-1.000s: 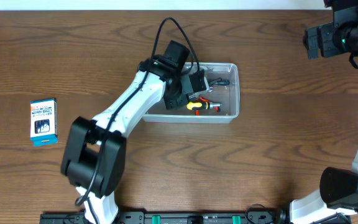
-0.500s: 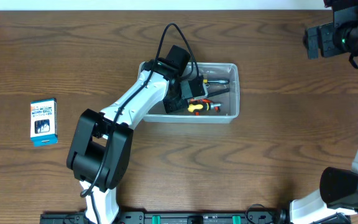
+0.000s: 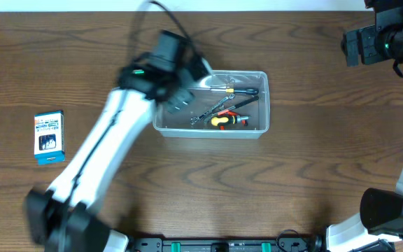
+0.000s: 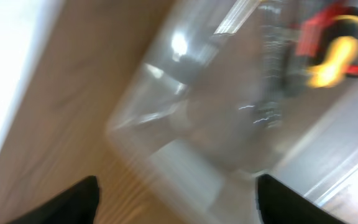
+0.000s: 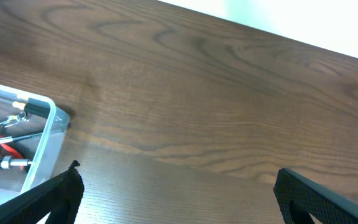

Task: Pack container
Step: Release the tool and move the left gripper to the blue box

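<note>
The clear plastic container (image 3: 210,134) sits mid-table and holds several hand tools, among them a red-and-yellow handled tool (image 3: 224,120), a wrench (image 3: 205,113) and a black-handled screwdriver (image 3: 242,91). My left gripper (image 3: 179,98) is a motion-blurred shape over the container's left end. In the left wrist view the left gripper (image 4: 179,202) is open with nothing between its fingers, above the blurred container (image 4: 166,130) corner and the red-and-yellow tool (image 4: 331,37). My right gripper (image 3: 369,42) hovers at the far right, wide open (image 5: 185,199) and empty, over bare wood beside the container (image 5: 45,134).
A small blue-and-white box (image 3: 48,136) lies on the table at the far left. The table's back edge runs along the top of the overhead view. The right arm's base (image 3: 390,210) stands at the front right.
The left gripper has opened and pulled back to the left from inside the container, the arm swinging left. The tools stay in the container. The right arm has not moved.
</note>
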Available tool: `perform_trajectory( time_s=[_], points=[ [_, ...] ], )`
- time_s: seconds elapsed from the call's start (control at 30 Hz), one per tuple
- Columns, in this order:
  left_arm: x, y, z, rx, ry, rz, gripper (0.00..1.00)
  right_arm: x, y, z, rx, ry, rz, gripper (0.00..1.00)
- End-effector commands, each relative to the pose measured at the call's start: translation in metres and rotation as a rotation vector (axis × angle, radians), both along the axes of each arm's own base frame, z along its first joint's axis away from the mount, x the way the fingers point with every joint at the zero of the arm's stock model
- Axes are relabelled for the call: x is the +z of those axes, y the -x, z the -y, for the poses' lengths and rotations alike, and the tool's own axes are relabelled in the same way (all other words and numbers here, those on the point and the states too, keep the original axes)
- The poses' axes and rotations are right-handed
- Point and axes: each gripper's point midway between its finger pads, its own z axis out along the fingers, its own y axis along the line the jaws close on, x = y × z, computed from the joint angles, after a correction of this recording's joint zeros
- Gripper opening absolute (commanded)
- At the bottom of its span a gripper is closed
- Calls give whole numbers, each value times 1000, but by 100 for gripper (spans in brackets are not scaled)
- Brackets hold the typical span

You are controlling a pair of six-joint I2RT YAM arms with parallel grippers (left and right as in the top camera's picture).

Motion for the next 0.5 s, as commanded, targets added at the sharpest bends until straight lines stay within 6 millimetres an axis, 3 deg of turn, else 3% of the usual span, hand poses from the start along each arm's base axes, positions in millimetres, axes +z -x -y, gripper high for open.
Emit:
perform_trajectory(
  time_s=[0.0,0.1,0.2,0.3,0.47],
  points=[
    [59,-1,-85,326,46,144,98,-5,-1,0,-13,-10,-14,99],
    [79,12,-159,582,96,190,98,-5,0,0,-13,-10,-14,99],
    [84,36,-238,874,143,206,98,-5,0,-1,-13,-11,-16,99],
    [71,56,-287,1028,191,163,98,-5,0,-1,-13,-10,-15,99],
    [27,71,-338,1194,216,46,98,-5,0,0,-12,-9,-16,99]
  ],
)
